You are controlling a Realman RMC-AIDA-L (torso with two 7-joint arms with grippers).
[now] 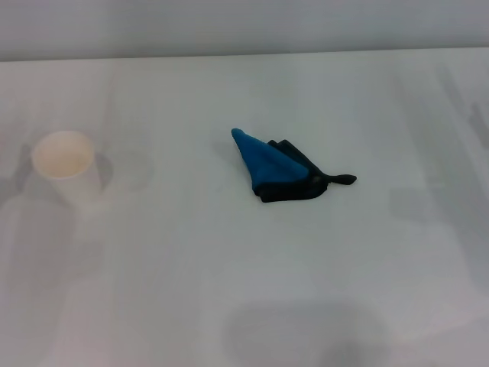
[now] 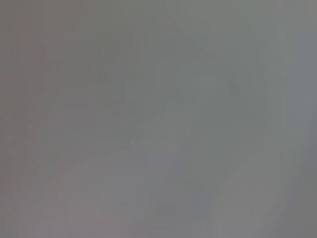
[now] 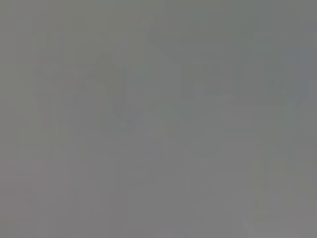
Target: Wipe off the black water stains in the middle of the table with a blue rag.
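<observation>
Blue rag [image 1: 267, 160] is lying crumpled mid table [image 1: 229, 290], black cloth at its edge. Soft, light; I am judging the raised fold best for grabbing. My grippers aren't showing, so can't tell their state.

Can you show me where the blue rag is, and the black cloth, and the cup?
blue rag [image 1: 266, 159], head view, on the middle of its blue cloth.
black cloth [image 1: 341, 179], head view, on the thin dark tail sticking out beside the rag.
cup [image 1: 64, 155], head view, inside its open top.
</observation>
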